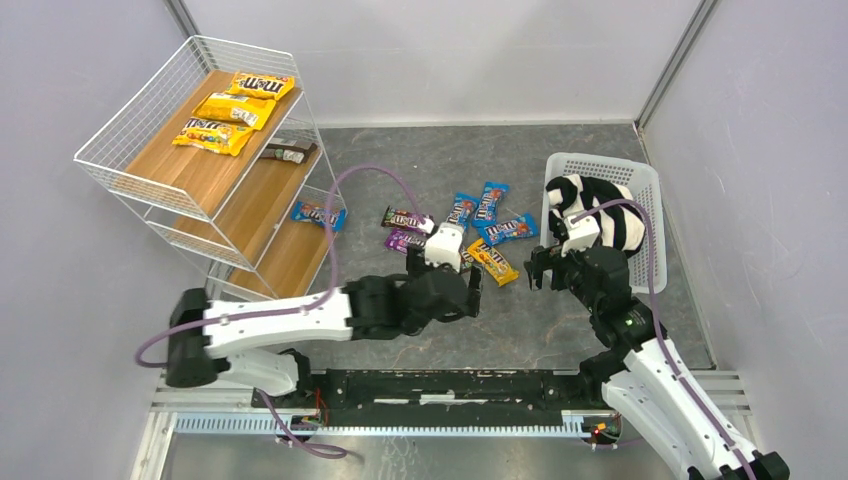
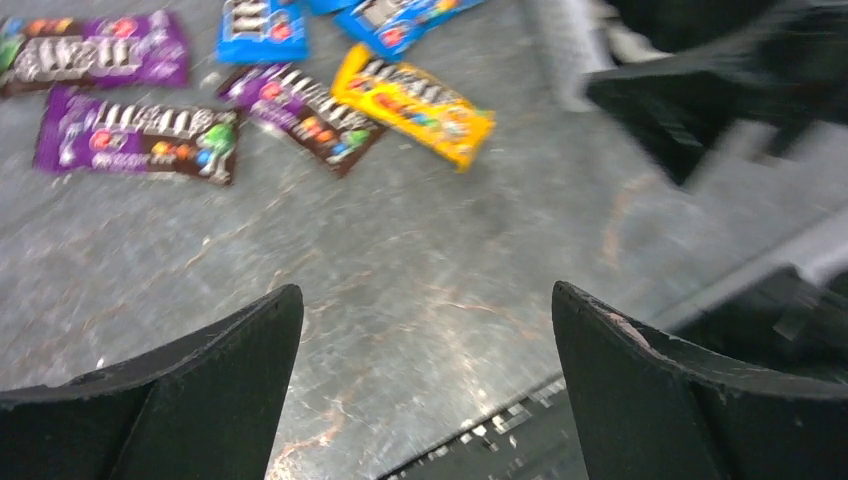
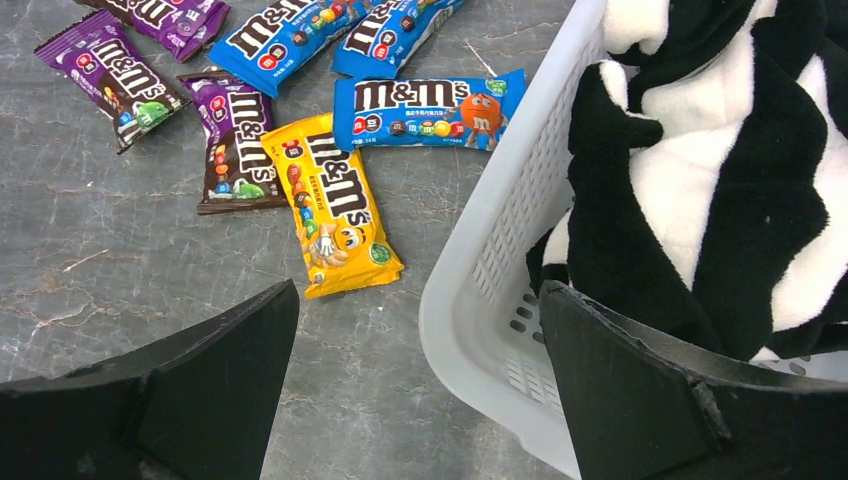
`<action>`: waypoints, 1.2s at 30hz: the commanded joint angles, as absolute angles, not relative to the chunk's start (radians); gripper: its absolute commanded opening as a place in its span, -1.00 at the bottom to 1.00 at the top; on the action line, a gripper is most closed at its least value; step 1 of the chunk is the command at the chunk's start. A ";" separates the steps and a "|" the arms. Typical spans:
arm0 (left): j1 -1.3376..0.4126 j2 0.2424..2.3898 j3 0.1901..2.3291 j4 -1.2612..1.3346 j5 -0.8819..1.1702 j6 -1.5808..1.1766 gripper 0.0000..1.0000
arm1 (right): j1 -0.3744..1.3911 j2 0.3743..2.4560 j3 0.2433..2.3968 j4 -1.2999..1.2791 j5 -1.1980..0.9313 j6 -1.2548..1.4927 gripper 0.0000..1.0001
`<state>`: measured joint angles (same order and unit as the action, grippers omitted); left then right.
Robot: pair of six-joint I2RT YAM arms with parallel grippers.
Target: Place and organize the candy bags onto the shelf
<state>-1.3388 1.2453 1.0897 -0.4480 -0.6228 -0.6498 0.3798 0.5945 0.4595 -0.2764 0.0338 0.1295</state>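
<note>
Seven or so candy bags (image 1: 470, 230) lie loose on the surface (image 1: 560, 320), in a cluster between the two arms. Five more are on the shelf (image 1: 175, 165) at far left: three yellow on the top board, a dark one on the middle, a blue one on the lowest.

Handling, my read: light, flat, glossy film. Slippery and floppy, nothing stiff to push against, and lying flush so there's no lip to get under. I'd pinch across the narrow width near a crimped end seam, not the printed middle.

Best candidate is the yellow bag (image 3: 335, 205). Its far end touches a blue and a purple one; its near end is free.

Right fingers (image 3: 180, 400) are spread wide and empty, hanging over the gap between that bag and the white basket (image 3: 490, 260) holding the striped cloth (image 3: 720, 190). Basket wall sits just beside the bag, so I'd watch the outer finger there.

Left fingers (image 2: 200, 400) are also wide apart and empty, above bare surface near the cluster. That view is blurred.
</note>
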 commanded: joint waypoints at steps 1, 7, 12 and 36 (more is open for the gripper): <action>-1.338 1.382 1.101 -0.500 -0.886 -0.992 1.00 | 0.384 0.574 0.482 -0.265 0.061 0.130 0.96; -1.323 1.463 0.998 -0.205 -0.719 -1.095 0.92 | 0.384 0.587 0.482 -0.260 0.050 0.140 0.96; -1.253 1.534 0.943 -0.024 -0.509 -1.238 0.66 | 0.384 0.615 0.495 -0.279 0.045 0.138 0.96; -1.182 1.922 0.945 0.356 -0.559 -1.561 0.15 | 0.384 0.517 0.479 -0.265 0.076 0.137 0.96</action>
<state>-1.1976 1.9060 0.9222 0.3271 -0.4927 -1.5181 0.3798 0.5285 0.4595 -0.3023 0.0704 0.1307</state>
